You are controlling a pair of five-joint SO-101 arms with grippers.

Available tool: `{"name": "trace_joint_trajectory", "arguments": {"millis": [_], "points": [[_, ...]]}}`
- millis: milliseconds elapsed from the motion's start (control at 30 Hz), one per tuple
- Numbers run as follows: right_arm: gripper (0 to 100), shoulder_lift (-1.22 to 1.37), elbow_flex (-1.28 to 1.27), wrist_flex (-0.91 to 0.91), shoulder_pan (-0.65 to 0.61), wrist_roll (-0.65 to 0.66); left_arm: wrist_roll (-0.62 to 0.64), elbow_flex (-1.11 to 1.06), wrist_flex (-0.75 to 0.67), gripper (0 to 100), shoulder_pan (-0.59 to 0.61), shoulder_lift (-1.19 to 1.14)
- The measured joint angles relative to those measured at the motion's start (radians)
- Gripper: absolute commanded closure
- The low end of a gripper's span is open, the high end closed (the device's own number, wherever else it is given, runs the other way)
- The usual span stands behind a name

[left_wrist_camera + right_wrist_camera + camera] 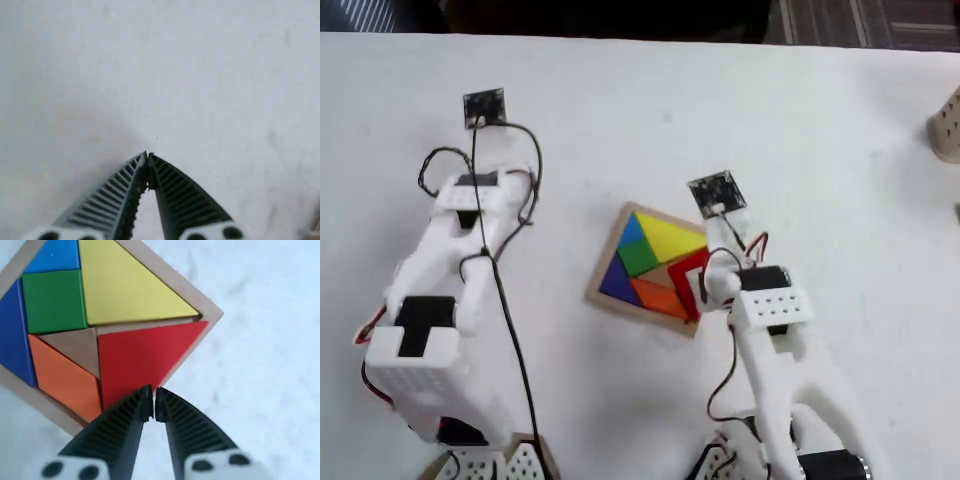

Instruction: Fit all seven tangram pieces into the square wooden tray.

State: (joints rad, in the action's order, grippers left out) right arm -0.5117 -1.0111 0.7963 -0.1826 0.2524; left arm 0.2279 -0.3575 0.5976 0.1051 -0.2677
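The square wooden tray [605,296] lies at mid-table, turned like a diamond. It holds a yellow triangle [127,287], a green square [54,301], a blue triangle [54,255], a dark blue piece [11,332] and an orange piece [65,377]. A bare wood-coloured triangle [75,346] shows between them. The red triangle [142,357] lies beside the yellow one, its corner and outer edge resting over the tray's rim. My right gripper [153,394] is shut with its tips at the red triangle's outer edge, holding nothing. My left gripper [148,156] is shut over bare white table, far left of the tray.
The left arm [450,290] takes up the table's left side, with a black cable [510,330] trailing toward the front. A tan object [947,125] stands at the right edge. Open white table stretches behind the tray.
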Motion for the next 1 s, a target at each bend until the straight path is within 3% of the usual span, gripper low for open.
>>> {"name": "trace_joint_trajectory", "arguments": {"millis": [433, 1000], "points": [[98.1, 0.16, 0.044, 0.0, 0.034, 0.0, 0.0, 0.0, 0.0, 98, 0.0, 0.0], [98.1, 0.219, 0.086, -0.057, -0.058, -0.029, 0.0, 0.0, 0.0, 98, 0.0, 0.0]]}}
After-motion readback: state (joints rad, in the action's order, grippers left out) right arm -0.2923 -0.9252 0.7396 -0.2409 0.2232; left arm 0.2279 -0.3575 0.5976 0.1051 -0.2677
